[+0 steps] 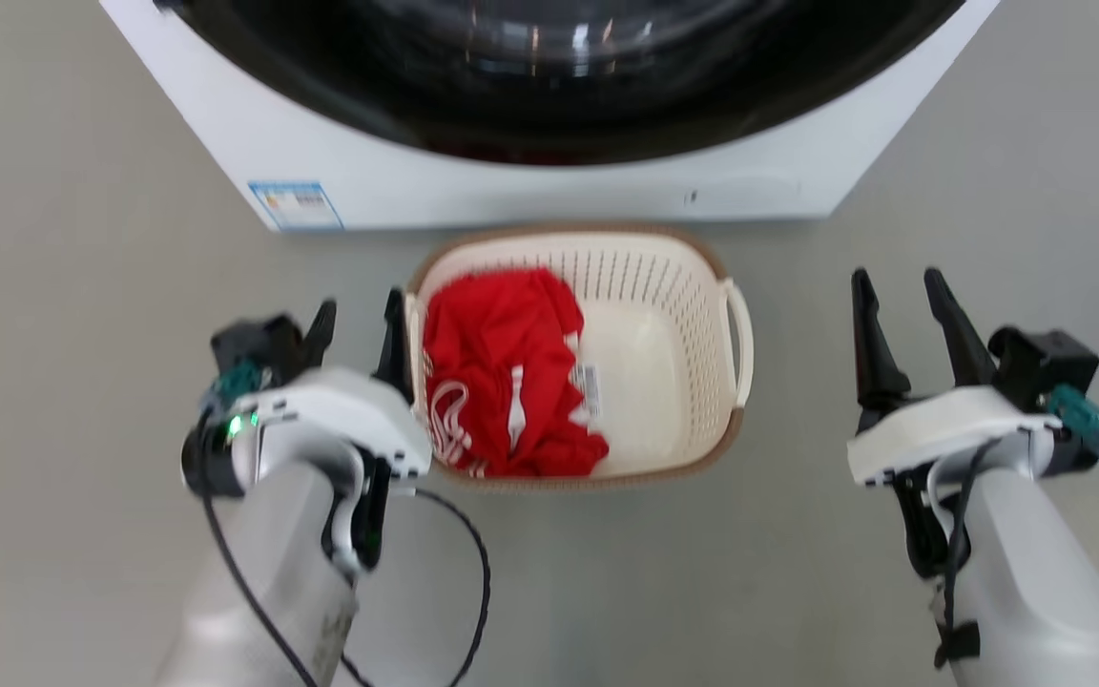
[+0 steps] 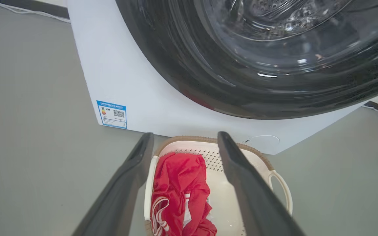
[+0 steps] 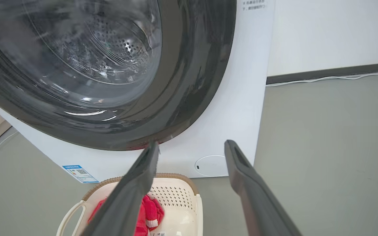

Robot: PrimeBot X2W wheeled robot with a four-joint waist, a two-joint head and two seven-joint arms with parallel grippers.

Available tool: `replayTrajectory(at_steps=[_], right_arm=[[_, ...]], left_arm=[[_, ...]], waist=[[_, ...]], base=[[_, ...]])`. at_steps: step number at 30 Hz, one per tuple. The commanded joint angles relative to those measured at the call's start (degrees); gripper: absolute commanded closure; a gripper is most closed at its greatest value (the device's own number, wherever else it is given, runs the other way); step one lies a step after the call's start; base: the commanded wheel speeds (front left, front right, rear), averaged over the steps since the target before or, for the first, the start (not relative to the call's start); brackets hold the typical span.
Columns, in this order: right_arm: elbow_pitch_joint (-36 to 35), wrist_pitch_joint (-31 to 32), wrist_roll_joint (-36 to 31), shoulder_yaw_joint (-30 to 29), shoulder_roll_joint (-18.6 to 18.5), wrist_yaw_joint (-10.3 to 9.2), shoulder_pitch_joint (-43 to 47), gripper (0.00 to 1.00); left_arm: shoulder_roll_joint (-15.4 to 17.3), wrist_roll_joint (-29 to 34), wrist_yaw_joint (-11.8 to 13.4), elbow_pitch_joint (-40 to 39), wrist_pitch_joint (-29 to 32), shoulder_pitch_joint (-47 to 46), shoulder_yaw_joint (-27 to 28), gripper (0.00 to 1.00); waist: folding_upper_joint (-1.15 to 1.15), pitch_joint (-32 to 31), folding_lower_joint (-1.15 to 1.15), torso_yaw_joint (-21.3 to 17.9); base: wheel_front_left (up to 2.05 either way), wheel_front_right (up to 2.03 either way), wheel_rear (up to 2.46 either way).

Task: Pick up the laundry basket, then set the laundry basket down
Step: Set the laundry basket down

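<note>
Grey floor (image 1: pixel 82 286) is carrying the basket (image 1: pixel 650 286), which is sitting just in front of the washer (image 1: pixel 511 191) with a red cloth (image 1: pixel 502 363) heaped in its left half. You are holding the left hand (image 1: pixel 362 303) spread, its inner finger right by the left rim and probably lining up on that side's handle. That hand is not touching the basket. Your right hand (image 1: pixel 897 279) is hovering spread too, well apart from the right handle (image 1: pixel 743 343). Bare floor is lying open on both sides, while the washer is crowding the far rim.
</note>
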Motion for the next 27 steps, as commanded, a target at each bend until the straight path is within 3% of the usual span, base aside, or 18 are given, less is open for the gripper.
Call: replayTrajectory(at_steps=[1,12,27], right_arm=[[-1.9,-0.3,-0.7,1.1,0.5,-0.09,1.4,0.0],[-6.9,-0.3,-2.3,1.2,0.5,-0.09,10.2,0.0],[-9.0,-0.3,-3.5,2.7,0.5,-0.09,19.1,0.0]], left_arm=[[1.1,0.7,-0.5,-1.9,-0.3,1.5,2.4,0.0],[-0.3,7.4,-1.8,-12.2,-0.3,15.1,12.1,0.0],[-1.2,11.3,-3.5,-18.4,-0.3,27.1,16.8,0.0]], waist=[[0.0,-3.4,0.0,0.0],[0.0,-12.7,0.0,-0.4],[0.0,-21.9,0.0,-1.6]], base=[[0.0,0.0,0.0],[0.0,0.0,0.0],[0.0,0.0,0.0]])
